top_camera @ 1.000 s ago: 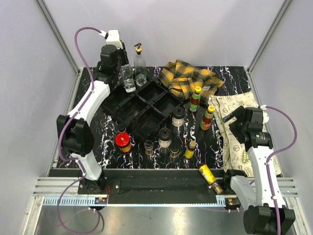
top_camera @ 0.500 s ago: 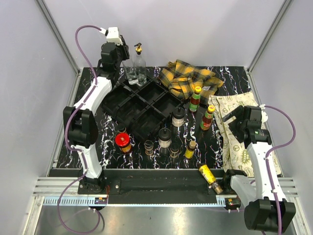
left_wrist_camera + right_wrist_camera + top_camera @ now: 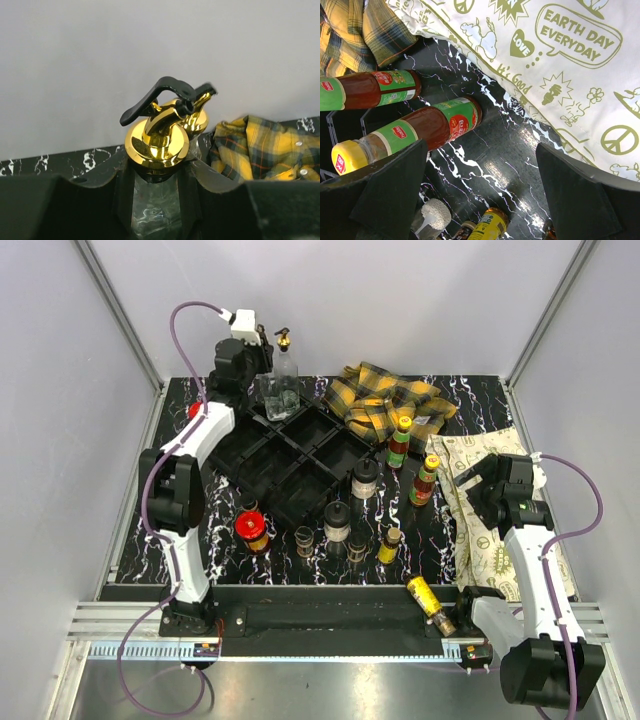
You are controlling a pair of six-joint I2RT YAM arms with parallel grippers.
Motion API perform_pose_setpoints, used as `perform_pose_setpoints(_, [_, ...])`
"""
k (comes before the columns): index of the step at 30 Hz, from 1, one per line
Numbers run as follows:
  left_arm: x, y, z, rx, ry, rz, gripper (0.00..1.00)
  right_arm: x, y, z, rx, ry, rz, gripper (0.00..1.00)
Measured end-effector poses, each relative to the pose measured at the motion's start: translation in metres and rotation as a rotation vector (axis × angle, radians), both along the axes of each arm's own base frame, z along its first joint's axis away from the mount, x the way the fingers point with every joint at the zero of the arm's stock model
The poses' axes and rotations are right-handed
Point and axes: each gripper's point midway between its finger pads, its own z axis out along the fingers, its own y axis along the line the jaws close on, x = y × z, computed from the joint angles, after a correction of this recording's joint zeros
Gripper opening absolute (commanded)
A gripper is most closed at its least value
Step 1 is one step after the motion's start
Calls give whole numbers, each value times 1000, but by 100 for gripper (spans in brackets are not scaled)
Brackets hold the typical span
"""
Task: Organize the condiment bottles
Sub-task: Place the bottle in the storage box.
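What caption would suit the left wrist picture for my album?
Left gripper clasps a gold-spouted glass bottle, yellow plaid cloth behind.

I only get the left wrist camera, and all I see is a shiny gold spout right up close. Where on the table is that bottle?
Observer: The left claw grips that clear bottle near the far edge of the table, by the black tray's far corner.
Operator: What's the other arm doing?
Observer: The right claw is wide open, holding nothing, beside a white printed cloth.
Operator: Did any bottles fall over?
Observer: One yellow bottle lies on its side at the near edge, toward the right.
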Motion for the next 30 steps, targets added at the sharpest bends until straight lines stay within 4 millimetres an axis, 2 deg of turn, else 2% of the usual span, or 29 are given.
perform_pose_setpoints(3, [1, 0, -23, 12, 39, -2, 0, 1, 0, 0, 0, -3, -1, 100])
perform_pose_setpoints(7, [0, 0, -43, 30, 75, -3, 0, 1, 0, 0, 1, -2, -1, 100])
perform_pose_setpoints(12, [-1, -1, -48, 45, 72, -6, 0, 3, 0, -2, 1, 2, -1, 100])
perform_pose_setpoints(14, [-1, -3, -50, 55, 65, -11, 4, 4, 0, -2, 1, 1, -1, 100])
perform_pose_setpoints(19, [-3, -9, -51, 68, 37, -14, 38, 5, 0, -2, 4, -2, 2, 100])
perform_pose_setpoints(21, [-3, -9, -51, 67, 25, -8, 46, 5, 1, -2, 5, -2, 3, 100])
perform_pose_setpoints(22, [-4, -9, -51, 65, 21, -6, 56, 5, 1, -2, 5, -3, 3, 100])
perform_pose_setpoints(28, [-10, -7, -70, 64, 45, 8, 72, 3, 1, -6, 7, 5, 4, 100])
perform_pose_setpoints(30, [-13, -5, -79, 64, 59, 16, 81, 3, 1, -7, 7, 8, 4, 100])
